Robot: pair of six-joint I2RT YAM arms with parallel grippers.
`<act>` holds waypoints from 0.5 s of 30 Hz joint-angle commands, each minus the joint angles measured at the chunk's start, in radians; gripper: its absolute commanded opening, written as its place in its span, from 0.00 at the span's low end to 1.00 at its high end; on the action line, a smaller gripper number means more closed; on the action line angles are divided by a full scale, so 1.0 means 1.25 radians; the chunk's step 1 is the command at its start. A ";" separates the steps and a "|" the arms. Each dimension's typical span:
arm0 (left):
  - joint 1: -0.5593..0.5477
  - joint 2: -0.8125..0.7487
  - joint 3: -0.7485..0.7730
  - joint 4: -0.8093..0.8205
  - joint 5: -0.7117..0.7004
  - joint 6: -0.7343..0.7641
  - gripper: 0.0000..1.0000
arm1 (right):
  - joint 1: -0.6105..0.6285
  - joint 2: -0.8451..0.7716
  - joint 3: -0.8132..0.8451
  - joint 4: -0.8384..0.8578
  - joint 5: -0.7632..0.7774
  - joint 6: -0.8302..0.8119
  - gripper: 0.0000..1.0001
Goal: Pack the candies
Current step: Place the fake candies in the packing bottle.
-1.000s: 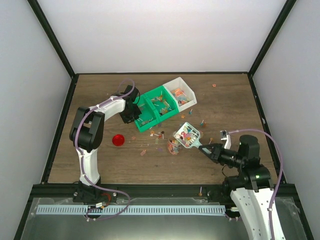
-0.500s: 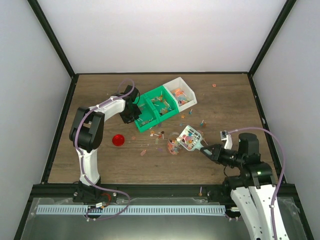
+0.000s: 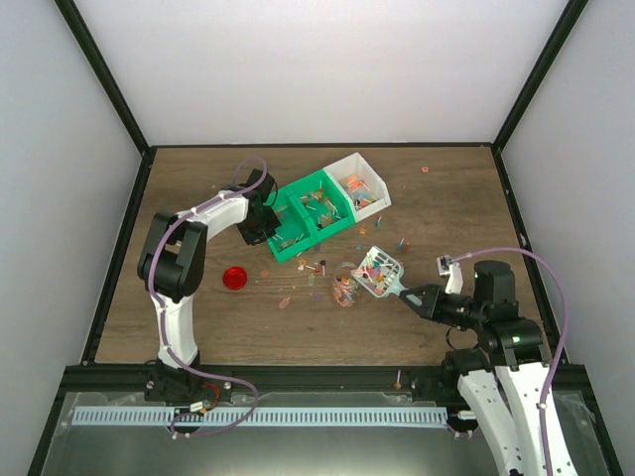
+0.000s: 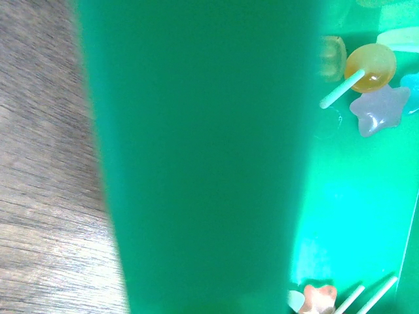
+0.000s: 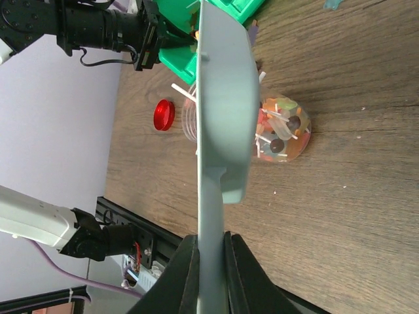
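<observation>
My right gripper (image 3: 417, 296) is shut on the handle of the pale blue-green scoop (image 3: 380, 272). It holds the scoop head, with several candies (image 3: 373, 266) in it, just right of and above a clear jar (image 3: 345, 289) that also holds candies. In the right wrist view the scoop (image 5: 226, 98) shows edge-on, its handle between my fingers (image 5: 185, 275), with the jar (image 5: 283, 129) behind it. My left gripper (image 3: 260, 220) is at the left end of the green bin (image 3: 308, 213). The bin wall (image 4: 196, 157) fills the left wrist view, with candies (image 4: 370, 67) inside.
A white bin (image 3: 359, 183) with candies joins the green bin's right end. The red jar lid (image 3: 234, 278) lies on the table left of the jar. Loose candies (image 3: 298, 268) are scattered between the bins and the jar, others near the back right (image 3: 425, 169).
My right arm has drawn back slightly to the right, and the scoop head has shifted a little right off the jar. The left arm and bins have not moved.
</observation>
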 commanded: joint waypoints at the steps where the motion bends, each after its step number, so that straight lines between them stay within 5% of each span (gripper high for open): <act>1: 0.003 0.016 -0.018 0.024 0.069 -0.003 0.04 | -0.007 0.003 0.040 -0.012 0.013 -0.037 0.01; 15: 0.007 0.025 -0.018 0.028 0.072 0.001 0.04 | -0.007 0.046 0.080 -0.034 0.031 -0.090 0.01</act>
